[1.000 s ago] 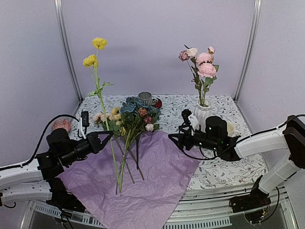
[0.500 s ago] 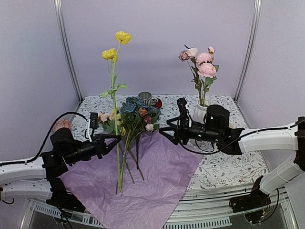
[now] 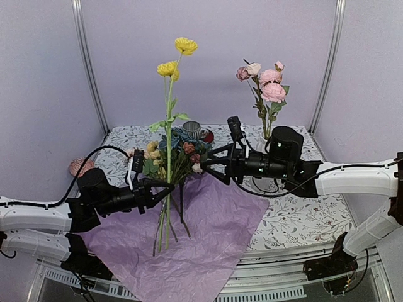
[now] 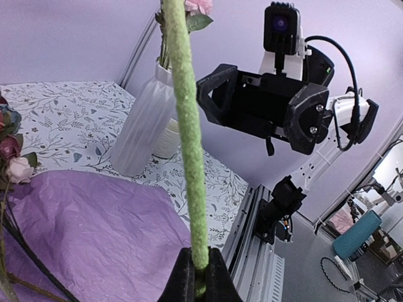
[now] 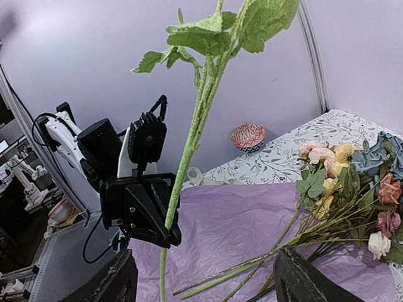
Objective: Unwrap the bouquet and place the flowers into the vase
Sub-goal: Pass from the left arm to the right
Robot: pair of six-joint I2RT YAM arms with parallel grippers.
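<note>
The left pincer (image 3: pixel 166 187) was clamped low on a yellow-bloomed stem (image 3: pixel 169 119), upright over the tissue paper (image 3: pixel 211 223) and well apart from the vase (image 4: pixel 146 119), the right pincer (image 3: pixel 213 165) wide beside it; light, thin and top-heavy, it seemed best gripped mid-stem, below the leaves (image 5: pixel 252 22).

Both arms reach inward, grippers facing each other.
The left gripper (image 3: pixel 165 189) is pinched tight on a yellow flower's stem (image 3: pixel 169 135); the right gripper (image 3: pixel 213 162) is spread wide.

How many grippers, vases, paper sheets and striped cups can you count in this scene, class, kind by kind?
Grippers: 2, left gripper and right gripper
White vase: 1
Purple paper sheet: 1
Striped cup: 1
Total: 5
</note>
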